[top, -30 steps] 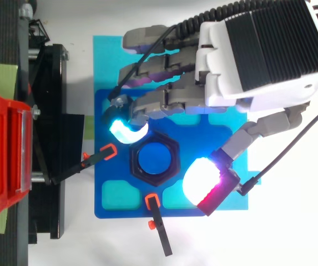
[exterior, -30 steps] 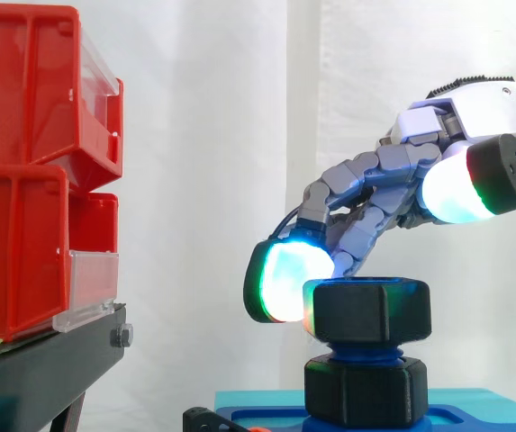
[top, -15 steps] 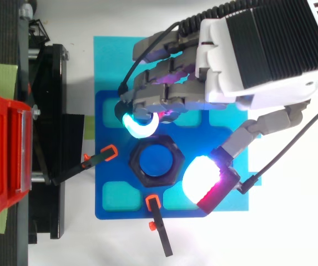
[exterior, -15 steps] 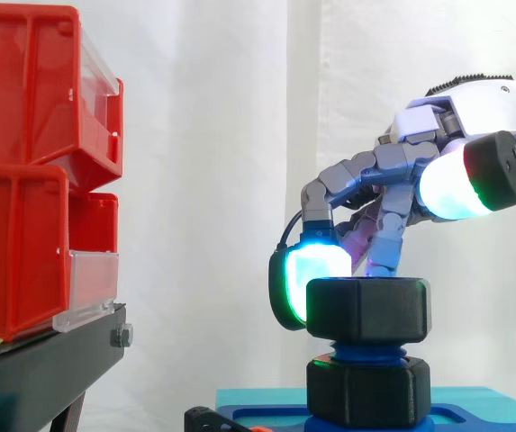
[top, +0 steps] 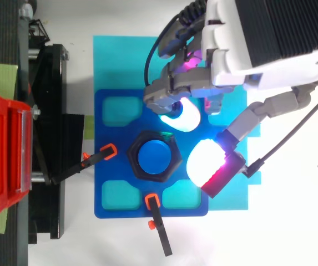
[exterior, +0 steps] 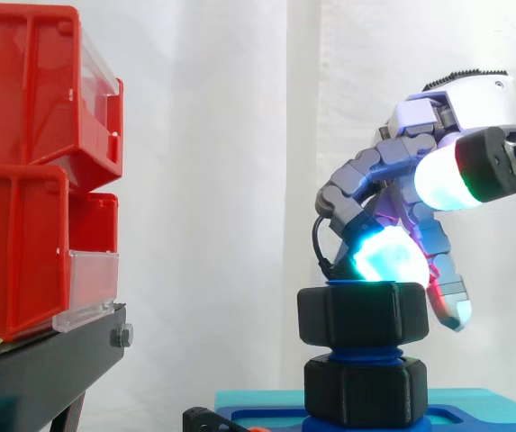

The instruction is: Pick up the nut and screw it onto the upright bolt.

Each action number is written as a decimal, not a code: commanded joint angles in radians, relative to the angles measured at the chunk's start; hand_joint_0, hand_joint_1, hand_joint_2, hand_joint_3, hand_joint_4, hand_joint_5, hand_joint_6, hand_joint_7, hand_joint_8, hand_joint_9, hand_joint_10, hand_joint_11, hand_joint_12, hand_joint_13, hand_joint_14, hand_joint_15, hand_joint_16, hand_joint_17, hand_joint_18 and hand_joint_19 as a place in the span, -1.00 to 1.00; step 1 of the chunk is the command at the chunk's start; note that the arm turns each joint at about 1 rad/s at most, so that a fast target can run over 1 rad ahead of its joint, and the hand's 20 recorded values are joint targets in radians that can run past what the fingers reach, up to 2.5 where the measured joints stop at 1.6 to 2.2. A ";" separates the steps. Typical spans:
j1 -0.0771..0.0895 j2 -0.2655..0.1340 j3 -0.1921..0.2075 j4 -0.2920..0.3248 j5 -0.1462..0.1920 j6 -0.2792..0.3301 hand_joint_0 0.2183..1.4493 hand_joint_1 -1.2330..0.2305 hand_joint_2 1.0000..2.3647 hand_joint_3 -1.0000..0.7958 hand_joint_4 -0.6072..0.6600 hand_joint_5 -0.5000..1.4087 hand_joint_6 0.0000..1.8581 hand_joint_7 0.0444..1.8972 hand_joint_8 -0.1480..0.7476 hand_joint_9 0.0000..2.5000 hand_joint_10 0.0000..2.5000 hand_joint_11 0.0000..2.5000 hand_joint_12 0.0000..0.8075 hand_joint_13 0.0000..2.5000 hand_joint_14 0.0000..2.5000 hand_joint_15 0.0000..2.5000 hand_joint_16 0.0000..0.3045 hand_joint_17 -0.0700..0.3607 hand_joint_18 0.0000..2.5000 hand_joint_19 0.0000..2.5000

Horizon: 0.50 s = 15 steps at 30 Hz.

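A black hex nut sits on the upright blue bolt, above a second black hex collar at the bolt's foot. My hand hangs over the nut's far right side with its fingers curled downward. One cyan-glowing fingertip pad rests at the nut's upper rear edge. The thumb pad, glowing white and red, stands to the right of the nut, higher than it and apart from it. Nothing is clasped between thumb and fingers.
The bolt stands in a dark blue fixture plate on a cyan mat. Two orange-tipped black clamps hold the plate. Red bins on a black stand are at the left.
The curled fingers swept from the nut's left side round its rear to its right. The nut turned with them and sits slightly further left in the side view.
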 commanded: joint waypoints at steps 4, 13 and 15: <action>-0.012 -0.001 0.025 -0.025 -0.024 -0.009 -0.57 0.22 -1.00 -0.44 0.05 -0.38 -0.42 0.52 -0.36 0.33 -1.00 -0.93 -0.46 -0.14 -1.00 -0.93 -0.81 -0.37 -0.31 -0.70; -0.023 -0.001 0.132 -0.089 -0.040 -0.036 -0.59 0.22 -1.00 -0.44 0.30 -0.49 -0.46 0.14 -0.20 0.10 -1.00 -0.92 -0.29 -0.32 -1.00 -0.94 -0.75 -0.28 -0.48 -0.71; -0.024 -0.001 0.147 -0.088 -0.044 -0.038 -0.59 0.22 -1.00 -0.44 0.34 -0.51 -0.46 0.03 -0.19 0.05 -1.00 -0.94 -0.27 -0.36 -1.00 -0.95 -0.74 -0.27 -0.52 -0.71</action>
